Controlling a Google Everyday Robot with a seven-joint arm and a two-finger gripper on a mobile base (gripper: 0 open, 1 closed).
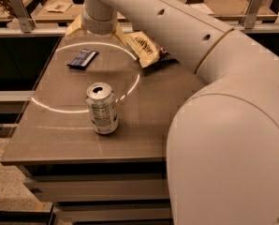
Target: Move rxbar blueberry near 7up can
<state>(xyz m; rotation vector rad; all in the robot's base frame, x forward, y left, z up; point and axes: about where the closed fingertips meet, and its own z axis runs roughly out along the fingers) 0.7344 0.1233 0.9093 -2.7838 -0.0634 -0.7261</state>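
Note:
The rxbar blueberry [82, 58], a small flat dark blue wrapper, lies at the table's far left. The 7up can [102, 108] stands upright nearer the front, well apart from the bar. My gripper [96, 35] hangs over the table's back edge, just right of and behind the bar. Its tan fingers [73, 29] spread out to either side of the wrist, open and empty. The arm hides the space between them.
A brown-and-tan chip bag [146, 49] lies at the back right, partly under my arm. The grey table [60, 139] has a front edge close to the can. Desks with clutter stand behind. My arm's large white body fills the right side.

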